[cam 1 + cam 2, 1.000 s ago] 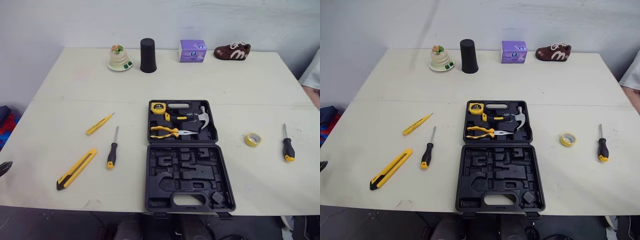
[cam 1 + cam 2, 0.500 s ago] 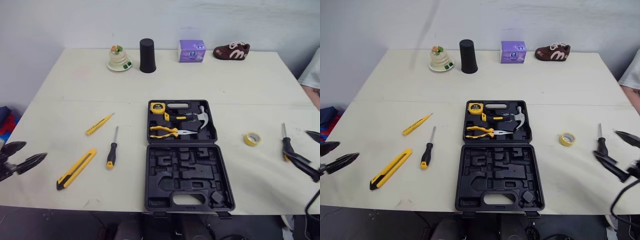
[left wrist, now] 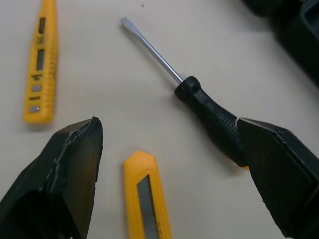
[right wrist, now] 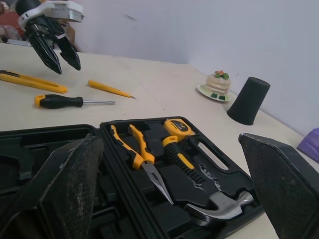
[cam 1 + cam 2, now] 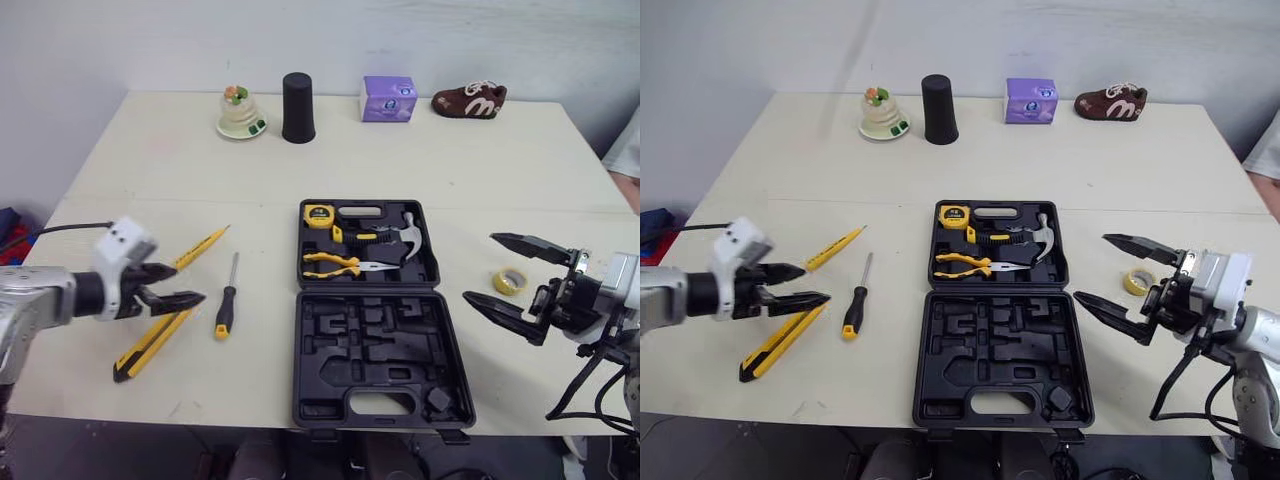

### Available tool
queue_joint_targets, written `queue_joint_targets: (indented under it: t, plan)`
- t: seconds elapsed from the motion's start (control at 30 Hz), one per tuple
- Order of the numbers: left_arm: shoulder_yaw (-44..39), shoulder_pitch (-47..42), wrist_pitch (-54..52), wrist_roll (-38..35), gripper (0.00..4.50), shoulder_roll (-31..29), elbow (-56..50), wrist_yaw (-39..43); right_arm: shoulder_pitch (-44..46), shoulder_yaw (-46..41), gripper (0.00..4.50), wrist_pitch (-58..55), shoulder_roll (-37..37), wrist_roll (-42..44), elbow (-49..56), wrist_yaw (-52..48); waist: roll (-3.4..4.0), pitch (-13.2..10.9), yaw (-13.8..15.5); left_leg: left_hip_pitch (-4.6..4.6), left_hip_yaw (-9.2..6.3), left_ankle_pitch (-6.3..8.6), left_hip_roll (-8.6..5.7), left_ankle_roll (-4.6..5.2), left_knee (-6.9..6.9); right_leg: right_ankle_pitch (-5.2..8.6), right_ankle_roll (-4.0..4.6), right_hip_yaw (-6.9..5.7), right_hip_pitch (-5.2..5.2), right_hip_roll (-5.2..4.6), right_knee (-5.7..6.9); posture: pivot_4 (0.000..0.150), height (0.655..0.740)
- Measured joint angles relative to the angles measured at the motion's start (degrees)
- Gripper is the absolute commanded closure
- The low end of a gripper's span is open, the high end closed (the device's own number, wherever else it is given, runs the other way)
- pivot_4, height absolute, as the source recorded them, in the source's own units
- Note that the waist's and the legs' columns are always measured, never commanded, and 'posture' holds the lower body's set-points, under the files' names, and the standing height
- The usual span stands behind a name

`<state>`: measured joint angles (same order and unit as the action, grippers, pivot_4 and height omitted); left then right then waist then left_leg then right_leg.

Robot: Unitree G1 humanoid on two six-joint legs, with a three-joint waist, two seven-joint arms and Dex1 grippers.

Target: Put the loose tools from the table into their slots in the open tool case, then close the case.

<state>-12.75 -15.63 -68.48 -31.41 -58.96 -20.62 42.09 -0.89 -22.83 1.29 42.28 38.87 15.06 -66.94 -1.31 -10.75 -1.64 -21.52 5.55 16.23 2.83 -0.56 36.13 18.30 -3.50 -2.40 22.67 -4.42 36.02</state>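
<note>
The case (image 5: pixel 300 340) lies open flat in the middle of the desk (image 5: pixel 150 180), hinge running side to side. Its far half holds, from the left, a tape measure (image 5: pixel 318 214) in the top corner, the pliers (image 5: pixel 340 264) lying lengthwise along the hinge side, and a hammer (image 5: pixel 405 232) with its head towards the right wall. The near half shows its moulded slots, with one small dark piece in the right front corner.

Out on the left of the desk lie three loose tools. A yellow knife (image 5: pixel 150 340) sits on a slant nearest the edge, a yellow pen (image 5: pixel 200 248) lies further back, and a screwdriver (image 5: pixel 225 308) with a black handle lies between them and the case, its blade pointing away. The left gripper (image 5: pixel 190 283) hovers over the knife's far end, just short of the screwdriver, its jaws apart and holding nothing.

Right of the case, a tape roll (image 5: pixel 508 281) rests on the desk. The right gripper (image 5: pixel 479 266) hangs beside the case, its jaws spread wide and empty, partly masking the roll.

Along the back stand an ornament (image 5: pixel 240 112), a black cup (image 5: pixel 297 108), a purple box (image 5: pixel 387 99) and a brown shoe (image 5: pixel 470 101), well clear of the case.
</note>
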Motion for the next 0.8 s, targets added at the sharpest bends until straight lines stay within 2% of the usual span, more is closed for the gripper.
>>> queue_joint_targets:
  t: [0.13,0.23,0.4,0.57,0.67,0.8]
  plan:
    - [1.7,-1.4,-11.3,-0.1,0.05,0.5,-7.3,-5.9,-0.7,0.0,0.0,0.1,0.0,-0.2,0.3,-0.3,-0.05,0.0,0.1,0.15,-0.04,-0.1,-0.04,0.06,0.06,0.0,-0.02,0.04,-0.04,0.02,0.26,0.15,0.74]
    - [0.0,-4.5,-17.2,0.4,0.05,6.8,-9.2,-11.2,-1.5,0.1,0.0,0.6,-0.1,-0.5,0.3,-1.1,-0.07,0.0,0.2,0.37,-0.07,-0.22,-0.09,0.04,0.1,0.0,-0.03,0.06,-0.17,0.01,0.45,0.15,0.74]
    - [0.9,-3.9,-21.3,2.5,0.05,17.2,-11.4,-18.7,-1.5,1.0,0.0,1.4,-0.1,-0.6,0.3,-3.1,-0.15,-0.1,0.0,0.32,-0.1,-0.24,-0.08,0.0,0.13,0.0,-0.03,0.09,-0.14,0.05,0.5,0.15,0.74]
    - [1.8,-3.0,-22.0,4.8,0.05,20.8,-12.7,-23.1,0.1,1.5,0.0,2.1,0.4,-0.7,0.1,-5.1,-0.16,-0.1,0.1,0.34,-0.1,-0.42,-0.08,-0.33,0.14,0.0,-0.03,0.09,-0.14,0.06,0.51,0.15,0.74]
    - [2.7,-1.3,-21.5,5.6,0.91,20.8,-12.9,-24.4,0.1,1.5,0.0,2.2,0.6,-1.1,0.0,-5.7,-0.18,-0.1,0.2,0.34,-0.11,-0.42,-0.08,-0.33,0.13,0.0,-0.02,0.08,-0.13,0.05,0.5,0.15,0.74]
    - [2.7,0.3,-20.8,6.8,2.73,22.4,-14.4,-25.9,0.1,1.5,0.0,2.1,0.6,-1.2,-0.1,-5.7,-0.17,-0.1,0.3,0.34,-0.1,-0.41,-0.11,-0.31,0.13,0.0,-0.02,0.09,-0.16,-0.01,0.48,0.15,0.74]
